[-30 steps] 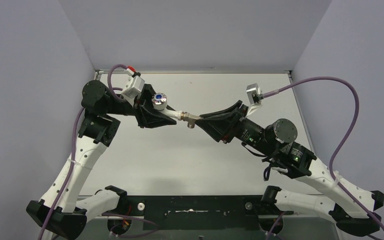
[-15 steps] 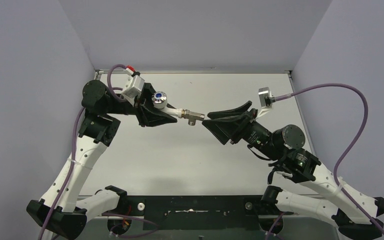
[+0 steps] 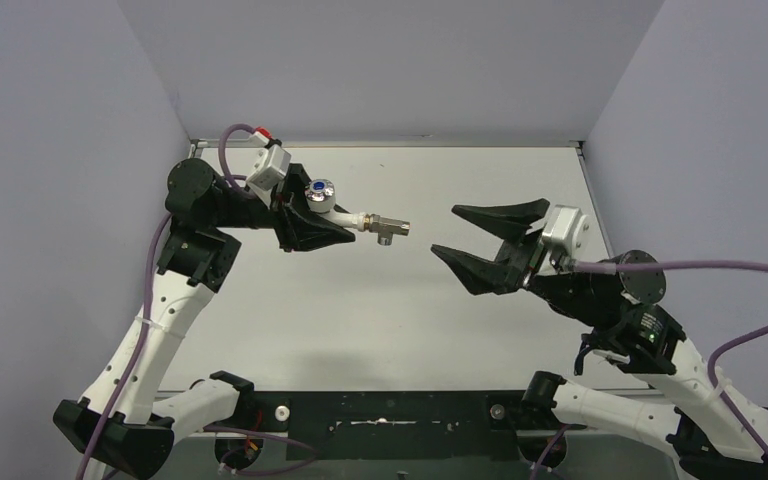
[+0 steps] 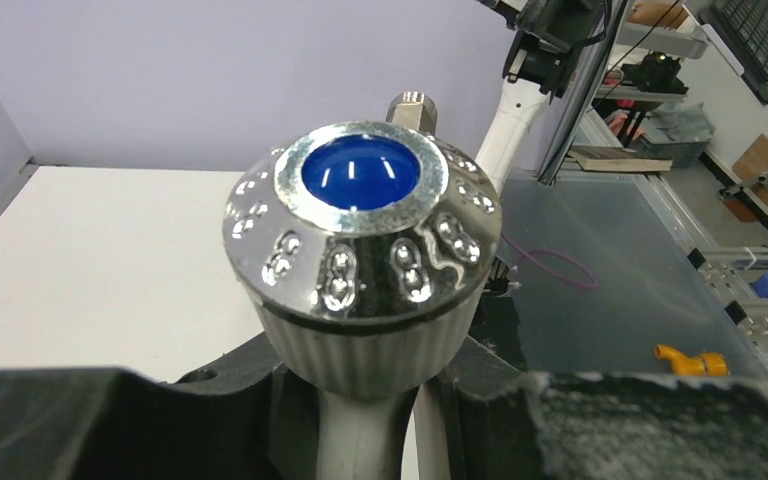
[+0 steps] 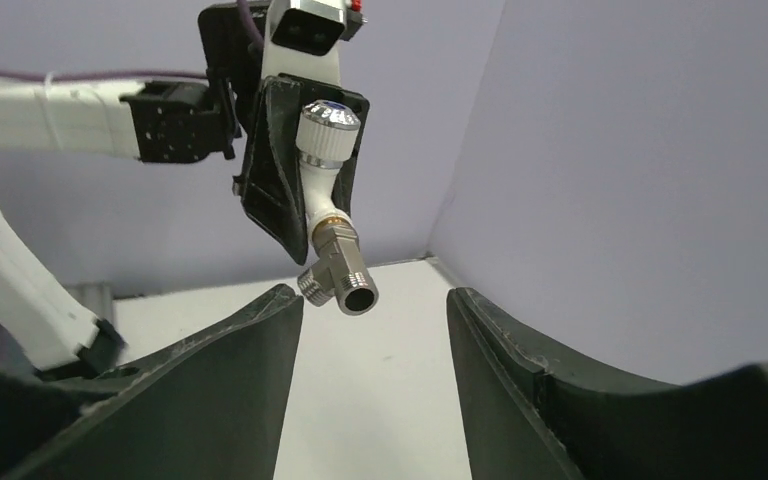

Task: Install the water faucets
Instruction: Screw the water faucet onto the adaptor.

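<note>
Above the table (image 3: 360, 330), the left gripper (image 3: 335, 228) clamps the white faucet (image 3: 320, 192), metal fitting (image 3: 385, 228) on its tip; the right gripper (image 3: 444, 230) stands open, facing it, apart.

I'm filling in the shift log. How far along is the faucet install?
Partway, it seems: the metal fitting sits on the end of the white tap body. In hand: the left end effector grips that tap body; the right end effector is open, empty, apart from the fitting. Left: whether the joint is tight cannot be told.
</note>
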Available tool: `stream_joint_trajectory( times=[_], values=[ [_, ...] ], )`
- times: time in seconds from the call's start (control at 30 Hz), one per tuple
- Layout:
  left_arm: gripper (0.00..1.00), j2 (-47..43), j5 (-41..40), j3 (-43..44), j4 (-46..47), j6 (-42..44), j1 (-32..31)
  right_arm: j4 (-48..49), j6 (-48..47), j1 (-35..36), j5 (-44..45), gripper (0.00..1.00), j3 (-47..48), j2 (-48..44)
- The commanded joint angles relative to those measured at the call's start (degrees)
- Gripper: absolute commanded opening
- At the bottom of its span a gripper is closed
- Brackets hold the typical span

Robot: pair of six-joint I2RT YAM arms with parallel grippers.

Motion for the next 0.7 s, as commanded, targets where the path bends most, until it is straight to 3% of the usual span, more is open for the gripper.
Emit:
stream_joint_trajectory(
  times=[0.0, 0.23, 0.67],
  values=[
    [0.00, -0.4, -0.1, 1.8, 1.0, -2.5, 0.4, -4.1, -28.1, -0.3, -8.8, 0.56, 2.9, 1.1],
    [0.00, -0.6, 1.3, 1.8, 1.5, -5.5, 0.4, -12.7, -44.4, -0.3, -13.1, 0.56, 9.2, 6.5],
    [0.00, -0.5, 2.5, 0.7, 2.8, -7.8, 0.4, -12.9, -49.5, 0.8, -13.7, 0.48, 9.7, 9.7]
  ],
)
